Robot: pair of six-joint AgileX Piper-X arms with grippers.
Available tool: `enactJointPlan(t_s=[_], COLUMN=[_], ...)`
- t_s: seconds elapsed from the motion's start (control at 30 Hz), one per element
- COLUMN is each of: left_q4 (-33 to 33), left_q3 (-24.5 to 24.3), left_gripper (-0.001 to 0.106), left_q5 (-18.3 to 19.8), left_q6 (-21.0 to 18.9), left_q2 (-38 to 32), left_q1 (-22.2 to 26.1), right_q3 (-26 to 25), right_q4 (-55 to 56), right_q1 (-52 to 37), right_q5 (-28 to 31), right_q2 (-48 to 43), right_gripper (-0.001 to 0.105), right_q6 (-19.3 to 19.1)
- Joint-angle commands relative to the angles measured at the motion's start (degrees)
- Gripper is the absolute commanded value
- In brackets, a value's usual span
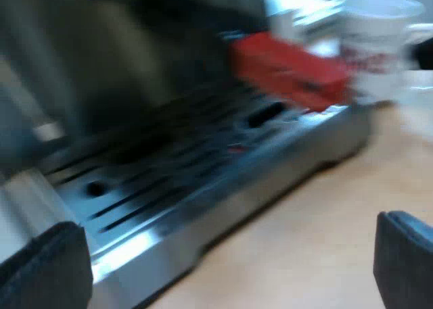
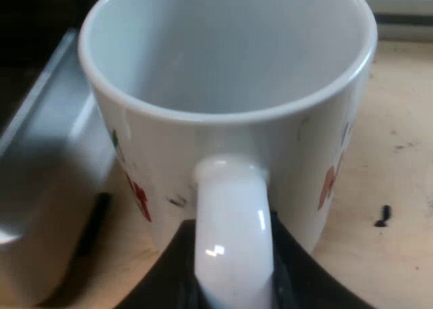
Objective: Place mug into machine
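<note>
A white mug (image 2: 230,72) with red markings is empty and upright, its handle (image 2: 233,241) facing my right gripper (image 2: 233,278), which is shut on that handle with a black finger on each side. The mug is low over the wooden table, beside the end of the espresso machine's metal drip tray (image 2: 40,187). From my left arm I see the mug (image 1: 379,45) beyond the tray's corner and past the red handle end (image 1: 291,69) at the machine's front. My left gripper (image 1: 230,262) is open over the table, close to the slotted drip tray (image 1: 203,167), with nothing between its fingers.
The wooden table (image 1: 318,221) runs along the tray's front edge. A small dark speck (image 2: 383,216) lies on the table near the mug. The machine's dark body (image 1: 101,65) rises behind the tray.
</note>
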Motion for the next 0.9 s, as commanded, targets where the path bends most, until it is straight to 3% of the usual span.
enactJointPlan(t_s=[0.03, 0.2, 0.27, 0.43, 0.73, 0.9], left_q4=[-2.0, -5.7, -6.4, -6.7, -8.5, -10.7], left_q3=[1.1, 2.7, 2.8, 3.1, 3.1, 3.1], left_gripper=[0.085, 0.085, 0.085, 0.085, 0.085, 0.085], left_q5=[-3.3, -3.4, -5.8, -6.8, -6.5, -3.1], left_q6=[0.0, 0.0, 1.7, 2.7, 2.7, 2.7], left_q2=[0.1, 0.1, 0.3, 0.3, 3.6, 5.5], left_q1=[-0.2, -0.2, -0.2, -0.2, -0.2, -0.2], right_q3=[-0.3, -0.3, -0.7, -2.3, -4.2, -4.2], right_q4=[4.7, 15.7, 21.4, 30.1, 29.8, 25.6], right_q1=[2.8, 9.1, 12.5, 18.9, 31.1, 34.0], right_q5=[-0.5, 4.0, 6.7, 11.0, 14.5, 15.3], right_q2=[-7.8, -20.2, -25.3, -31.7, -30.0, -27.1], right_gripper=[0.000, 0.000, 0.000, 0.000, 0.000, 0.000], right_q6=[-2.7, -3.2, -3.2, -3.1, 0.9, 2.5])
